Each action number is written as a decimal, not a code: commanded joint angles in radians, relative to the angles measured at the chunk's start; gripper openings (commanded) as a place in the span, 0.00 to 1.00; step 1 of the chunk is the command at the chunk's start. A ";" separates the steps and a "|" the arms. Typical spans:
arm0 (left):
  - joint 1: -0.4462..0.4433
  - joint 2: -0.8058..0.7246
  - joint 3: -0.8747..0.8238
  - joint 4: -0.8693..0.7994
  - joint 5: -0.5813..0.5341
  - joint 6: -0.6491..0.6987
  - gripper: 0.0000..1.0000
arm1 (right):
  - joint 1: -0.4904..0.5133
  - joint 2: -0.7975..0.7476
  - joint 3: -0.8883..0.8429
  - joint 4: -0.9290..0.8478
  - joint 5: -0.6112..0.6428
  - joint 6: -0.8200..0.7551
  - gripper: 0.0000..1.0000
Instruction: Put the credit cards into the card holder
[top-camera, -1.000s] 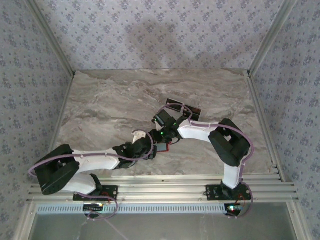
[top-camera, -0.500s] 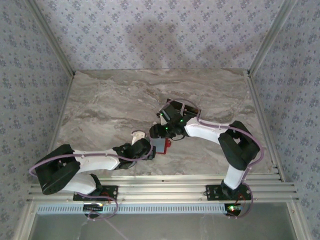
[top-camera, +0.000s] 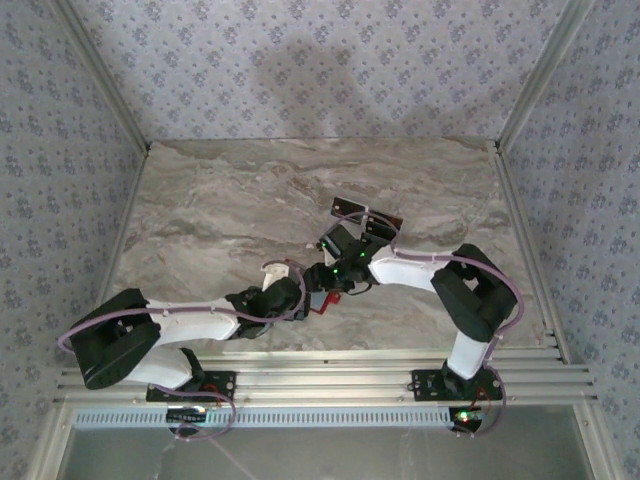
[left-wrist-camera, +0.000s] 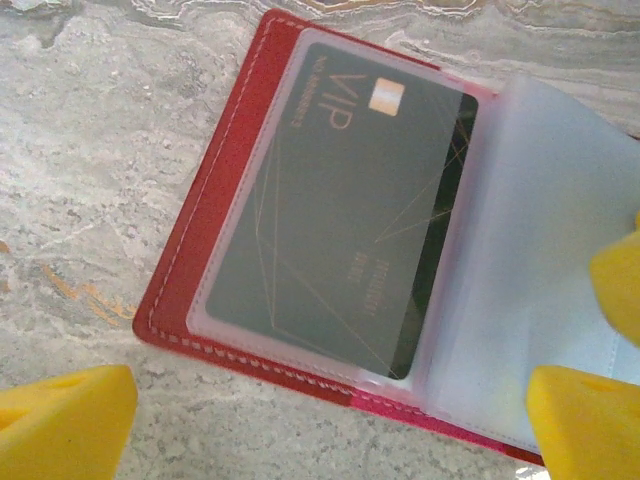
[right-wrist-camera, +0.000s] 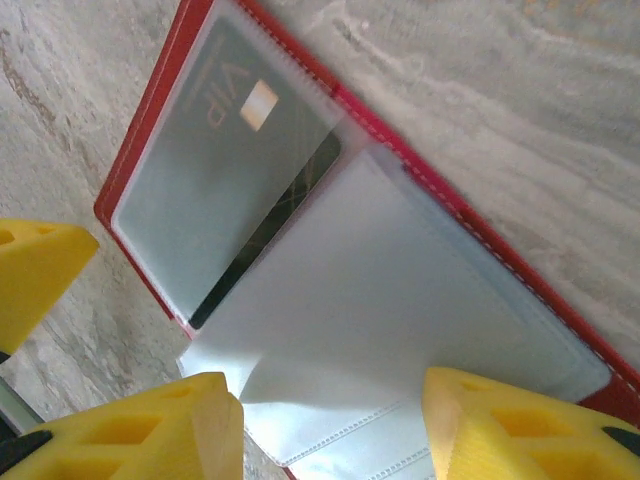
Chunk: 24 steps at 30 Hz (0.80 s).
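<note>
Right arm (top-camera: 405, 268) has dipped nearer the front edge than half a second ago. Right gripper (right-wrist-camera: 330, 425) is half-spread over the open card holder (left-wrist-camera: 215, 200), clamping nothing. Left gripper (left-wrist-camera: 325, 435) gapes wide. One credit card (left-wrist-camera: 340, 210) is sleeved inside. Marbled grey table (top-camera: 220, 210), floral-papered walls (top-camera: 330, 60).

Card holder (left-wrist-camera: 200, 260) was red with pale stitching; card (left-wrist-camera: 340, 220) dark grey, gold lettering; worktop (left-wrist-camera: 90, 150) grey veined marble; fingers (left-wrist-camera: 60, 425) yellow.
</note>
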 joint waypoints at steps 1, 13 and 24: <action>-0.007 -0.011 -0.004 -0.020 -0.026 -0.008 1.00 | 0.011 -0.013 -0.013 0.016 0.008 0.027 0.56; -0.008 -0.045 -0.002 -0.042 -0.049 0.001 1.00 | 0.014 0.040 -0.003 0.037 0.010 0.043 0.56; 0.140 -0.322 -0.053 -0.208 -0.070 -0.026 1.00 | -0.024 0.088 0.051 0.015 0.001 0.014 0.56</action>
